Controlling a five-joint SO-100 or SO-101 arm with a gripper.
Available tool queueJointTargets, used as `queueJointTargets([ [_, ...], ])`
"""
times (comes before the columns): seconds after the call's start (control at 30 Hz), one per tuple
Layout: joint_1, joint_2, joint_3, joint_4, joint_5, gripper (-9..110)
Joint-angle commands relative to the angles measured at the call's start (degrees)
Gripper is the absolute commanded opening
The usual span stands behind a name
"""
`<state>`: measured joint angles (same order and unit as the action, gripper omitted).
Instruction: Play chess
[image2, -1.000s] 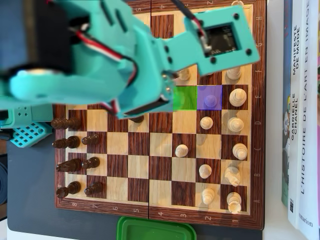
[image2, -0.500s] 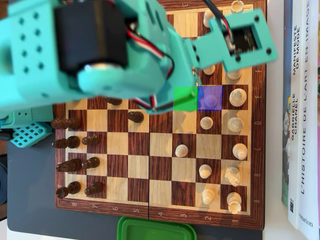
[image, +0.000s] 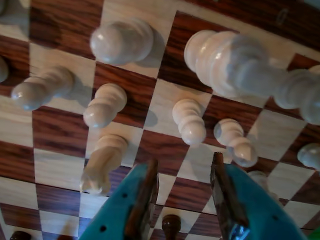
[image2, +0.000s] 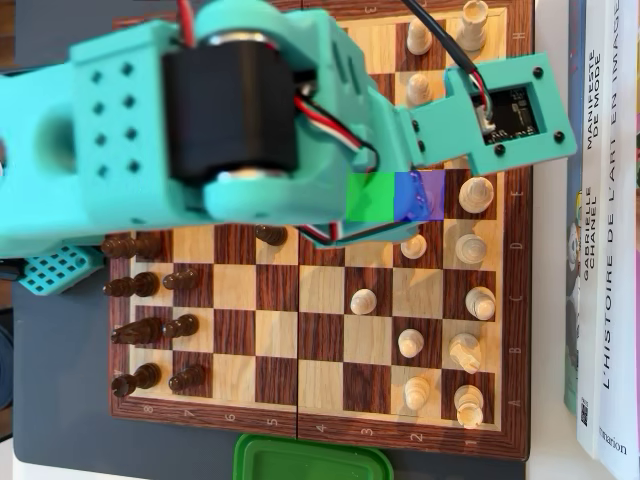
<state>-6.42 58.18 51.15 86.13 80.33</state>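
Chessboard (image2: 320, 350) now more covered by arm (image2: 200, 120).

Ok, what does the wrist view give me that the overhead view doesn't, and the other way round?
Only the wrist view shows the gripper: open, empty, jaws apart above the white pieces, with a white pawn just ahead of the gap. Only the overhead view shows the whole chessboard, the green square and blue square, the dark pieces, the books and the green lid; there the arm hides the gripper. Both show white pieces on the board.
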Motion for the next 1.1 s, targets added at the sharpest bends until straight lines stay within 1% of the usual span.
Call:
queueJointTargets([
  [0.0,0.9,0.2,-3.0,-0.2,-0.3,15],
  [0.27,0.8,-3.4,-7.5,-0.1,-0.3,15],
  [1.07,0.9,-4.7,-7.5,-0.4,-0.3,15],
])
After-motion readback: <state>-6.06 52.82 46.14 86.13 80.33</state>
